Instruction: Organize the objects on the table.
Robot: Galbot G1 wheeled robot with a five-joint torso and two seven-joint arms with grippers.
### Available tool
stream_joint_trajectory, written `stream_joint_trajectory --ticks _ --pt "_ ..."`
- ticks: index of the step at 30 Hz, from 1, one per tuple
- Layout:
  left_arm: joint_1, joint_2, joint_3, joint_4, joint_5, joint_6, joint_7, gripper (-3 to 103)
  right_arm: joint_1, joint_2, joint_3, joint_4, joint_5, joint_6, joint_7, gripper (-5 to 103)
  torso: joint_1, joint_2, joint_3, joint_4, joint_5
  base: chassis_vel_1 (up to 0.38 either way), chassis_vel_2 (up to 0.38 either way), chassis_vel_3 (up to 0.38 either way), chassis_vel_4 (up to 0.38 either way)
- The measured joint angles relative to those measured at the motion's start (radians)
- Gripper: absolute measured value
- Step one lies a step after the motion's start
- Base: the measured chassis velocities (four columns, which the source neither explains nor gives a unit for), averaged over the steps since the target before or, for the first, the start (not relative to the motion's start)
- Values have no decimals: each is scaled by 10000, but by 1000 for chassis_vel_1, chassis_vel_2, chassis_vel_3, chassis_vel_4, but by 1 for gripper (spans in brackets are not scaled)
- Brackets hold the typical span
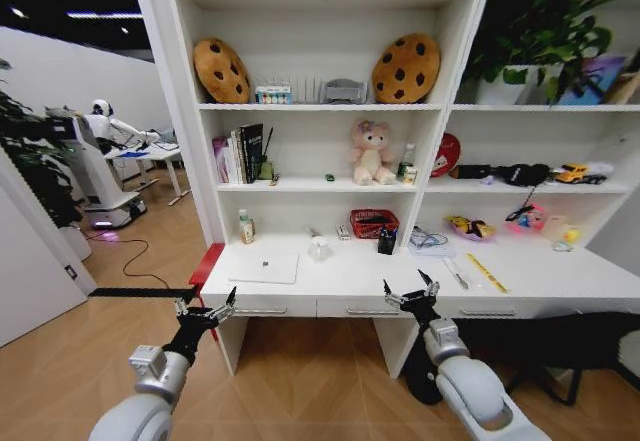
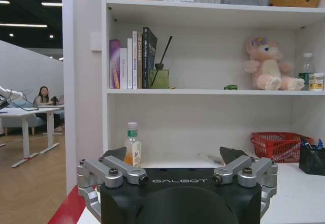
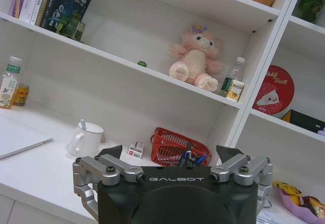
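The long white table (image 1: pixel 350 279) carries a slim silver laptop (image 1: pixel 264 268), a yellow ruler (image 1: pixel 487 272) and pens (image 1: pixel 455 274) beside it. A black pen holder (image 1: pixel 386 242) with blue pens (image 3: pixel 189 158) stands in front of a red basket (image 1: pixel 373 223). On the shelf above lie a tiny green item (image 1: pixel 329 177) and a small jar (image 3: pixel 234 89). My left gripper (image 1: pixel 207 304) hovers open, short of the desk's left front corner. My right gripper (image 1: pixel 410 287) hovers open before the drawers at mid-desk. Both grippers (image 2: pixel 175 155) (image 3: pixel 170 153) hold nothing.
A white mug (image 1: pixel 319 248) and a drink bottle (image 1: pixel 246 227) stand at the back of the desk. A red panel (image 1: pixel 207 261) flanks its left end and a black chair (image 1: pixel 540 346) sits low at the right. A pink plush bear (image 1: pixel 372 153) and cookie cushions occupy the shelves.
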Motion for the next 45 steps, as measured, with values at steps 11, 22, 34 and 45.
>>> stream_joint_trajectory --ticks 11,22,34,45 --pt "0 0 0 0 0 0 1 100 -57 5 0 63 -22 -42 -26 100 1 -1 0 0 1 202 -193 -195 197" --pt "0 0 0 0 0 0 0 100 -71 -3 59 23 24 135 -33 100 -2 0 0 6 -9 168 -163 -146 163" --pt "-1 0 0 0 0 0 2 100 -64 149 89 -28 270 160 123 100 5 -3 1 -3 -2 12 -7 -9 4" --pt "-2 0 0 -1 0 0 3 100 -448 1395 572 -2 463 585 1643 100 1 -2 1 0 -3 0 0 0 0"
